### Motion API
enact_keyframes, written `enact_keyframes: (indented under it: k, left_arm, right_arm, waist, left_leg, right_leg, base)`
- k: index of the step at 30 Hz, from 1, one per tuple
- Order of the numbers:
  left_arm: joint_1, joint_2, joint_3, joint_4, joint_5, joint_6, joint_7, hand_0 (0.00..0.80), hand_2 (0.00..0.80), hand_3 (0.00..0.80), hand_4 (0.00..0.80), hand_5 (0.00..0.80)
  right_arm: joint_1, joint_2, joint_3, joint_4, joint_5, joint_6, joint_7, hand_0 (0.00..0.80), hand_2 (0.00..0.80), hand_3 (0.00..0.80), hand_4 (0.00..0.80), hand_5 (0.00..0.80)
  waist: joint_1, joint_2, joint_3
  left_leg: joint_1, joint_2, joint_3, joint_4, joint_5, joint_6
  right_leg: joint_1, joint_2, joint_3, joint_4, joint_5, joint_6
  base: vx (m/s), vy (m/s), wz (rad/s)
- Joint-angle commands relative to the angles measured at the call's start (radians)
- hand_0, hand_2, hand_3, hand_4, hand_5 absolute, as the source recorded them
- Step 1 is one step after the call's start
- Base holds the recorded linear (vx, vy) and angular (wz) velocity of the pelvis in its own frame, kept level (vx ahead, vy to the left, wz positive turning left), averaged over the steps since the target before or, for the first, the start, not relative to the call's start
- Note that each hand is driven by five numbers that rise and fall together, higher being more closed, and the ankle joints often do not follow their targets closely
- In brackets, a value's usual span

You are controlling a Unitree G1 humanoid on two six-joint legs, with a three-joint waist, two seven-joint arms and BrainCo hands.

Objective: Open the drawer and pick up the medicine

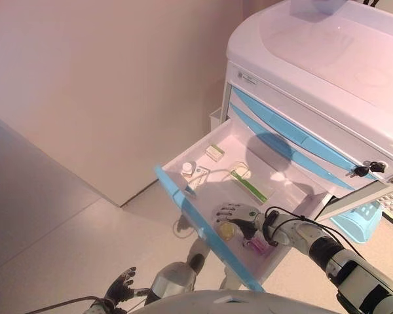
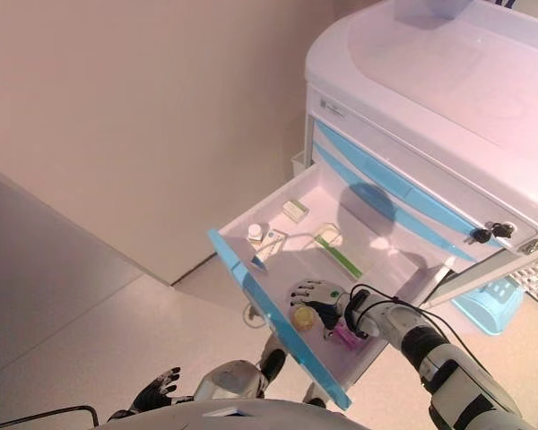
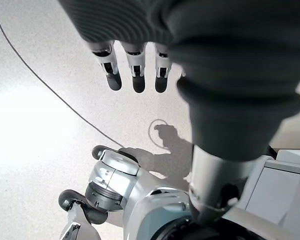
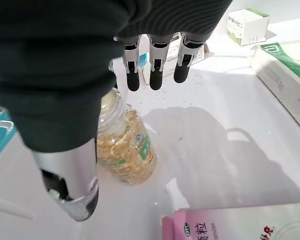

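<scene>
The open right hand [image 4: 155, 65] hovers above the clear, slippery rigid bottle of yellow capsules [image 4: 125, 150] at its six o'clock; gripping its sides seems best

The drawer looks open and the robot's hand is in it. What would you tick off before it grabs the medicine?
1. Drawer pulled out: ok.
2. Right hand inside the drawer, above the clear bottle of yellow capsules: ok.
3. Right hand's fingers straight, ready to close: ok.
4. Bottle free of the pink packet beside it: ok.
5. Thumb lined up against the bottle: cannot tell.
6. Left hand hanging low by the floor, out of the way: ok.
</scene>
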State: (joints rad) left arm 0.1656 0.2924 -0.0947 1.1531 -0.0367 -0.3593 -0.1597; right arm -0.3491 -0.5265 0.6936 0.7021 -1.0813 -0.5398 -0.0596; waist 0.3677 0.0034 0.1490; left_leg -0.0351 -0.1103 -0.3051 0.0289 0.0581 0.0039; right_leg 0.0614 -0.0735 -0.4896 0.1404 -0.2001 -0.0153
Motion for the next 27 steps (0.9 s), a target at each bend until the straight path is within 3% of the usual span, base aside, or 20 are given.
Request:
enact_keyframes:
  k: [1,19,20,21,23,24,27]
  left_arm:
    - [0.000,-0.013,-0.039,0.002,0.029,-0.040,0.010,0.000,0.000,0.000,0.000,0.000]
    - [0.005,-0.014,-0.039,0.004,0.030,-0.043,0.009,0.000,0.000,0.000,0.000,0.000]
    - [0.005,-0.014,-0.040,0.003,0.028,-0.044,0.009,0.000,0.000,0.000,0.000,0.000]
    - [0.006,-0.014,-0.041,0.003,0.029,-0.045,0.010,0.000,0.000,0.000,0.000,0.000]
    - [0.007,-0.016,-0.041,0.004,0.031,-0.047,0.012,0.000,0.000,0.000,0.000,0.000]
    - [0.007,-0.016,-0.043,0.003,0.031,-0.047,0.014,0.000,0.000,0.000,0.000,0.000]
    - [0.006,-0.017,-0.045,0.001,0.030,-0.044,0.013,0.000,0.000,0.000,0.000,0.000]
  right_arm:
    - [0.013,-0.008,0.018,-0.060,0.028,0.015,-0.057,0.000,0.000,0.000,0.000,0.000]
    - [0.017,0.023,0.039,-0.044,0.025,0.020,-0.046,0.000,0.000,0.000,0.000,0.000]
    - [0.018,0.024,0.040,-0.044,0.027,0.020,-0.047,0.129,0.129,0.129,0.129,0.129]
    - [0.021,0.026,0.042,-0.047,0.028,0.020,-0.047,0.414,0.414,0.414,0.414,0.414]
    - [0.022,0.029,0.044,-0.046,0.034,0.023,-0.053,0.533,0.533,0.533,0.533,0.533]
    - [0.024,0.034,0.045,-0.040,0.031,0.020,-0.061,0.784,0.784,0.784,0.784,0.784]
    - [0.027,0.042,0.046,-0.032,0.027,0.020,-0.079,0.800,0.800,0.800,0.800,0.800]
  waist:
    - [0.019,-0.001,-0.002]
    - [0.033,0.011,0.002]
    - [0.033,0.011,0.003]
    - [0.035,0.011,0.003]
    - [0.037,0.012,0.003]
    - [0.039,0.012,0.003]
    - [0.041,0.016,0.004]
  left_leg:
    - [-0.004,-0.032,-0.019,-0.019,-0.064,-0.039]
    - [-0.010,-0.039,-0.034,-0.018,-0.061,-0.037]
    - [-0.010,-0.040,-0.035,-0.018,-0.061,-0.037]
    - [-0.010,-0.041,-0.036,-0.018,-0.061,-0.037]
    - [-0.010,-0.041,-0.037,-0.019,-0.061,-0.037]
    - [-0.011,-0.042,-0.039,-0.019,-0.060,-0.037]
    - [-0.012,-0.044,-0.043,-0.019,-0.059,-0.036]
  right_leg:
    - [0.010,-0.016,0.012,0.019,-0.007,0.017]
    - [0.009,-0.025,-0.004,0.029,-0.013,0.017]
    - [0.009,-0.026,-0.004,0.029,-0.012,0.017]
    - [0.010,-0.026,-0.005,0.029,-0.013,0.018]
    - [0.010,-0.026,-0.007,0.029,-0.013,0.018]
    - [0.011,-0.026,-0.009,0.028,-0.012,0.018]
    - [0.009,-0.028,-0.011,0.028,-0.012,0.018]
  base:
    - [0.016,0.016,0.05]
    - [0.004,0.004,0.02]
    - [0.000,0.000,0.00]
    - [0.000,0.000,0.00]
    - [0.000,0.000,0.00]
    - [0.000,0.000,0.00]
    - [0.000,0.000,0.00]
